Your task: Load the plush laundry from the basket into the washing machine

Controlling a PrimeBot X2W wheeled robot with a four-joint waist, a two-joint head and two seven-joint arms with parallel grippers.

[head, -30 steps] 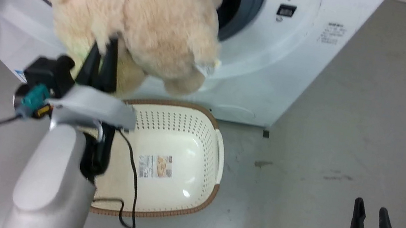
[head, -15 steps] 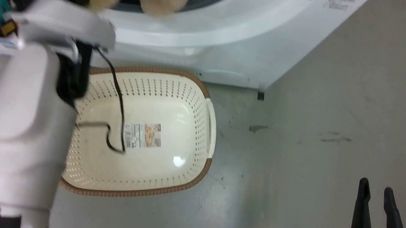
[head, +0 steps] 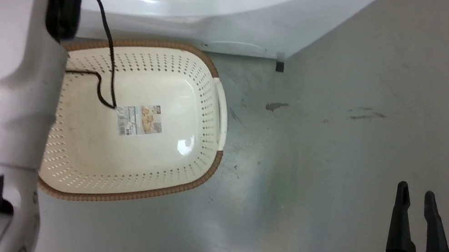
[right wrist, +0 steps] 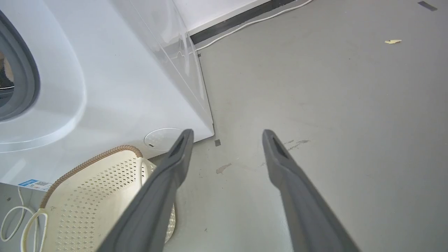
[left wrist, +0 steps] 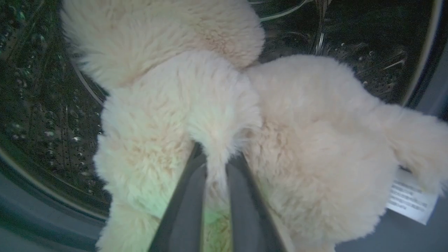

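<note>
Left wrist view: washing machine (left wrist: 38,105) drum, plush laundry (left wrist: 308,147) bulging at its mouth, one lobe and tag (left wrist: 411,201) lapping the rim; released here, it may slump out toward the basket (head: 216,97) below. Left gripper (left wrist: 217,154) pinched on a plush fold; right gripper (head: 415,191) spread, empty.

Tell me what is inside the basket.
A sticker label on the basket bottom, nothing else visible. The left forearm and its black cable hide the basket's left part.

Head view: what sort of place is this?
Probably a laundry area, perhaps a test room: a white washing machine, a cream laundry basket on a grey floor, a plush bundle at the drum.
</note>
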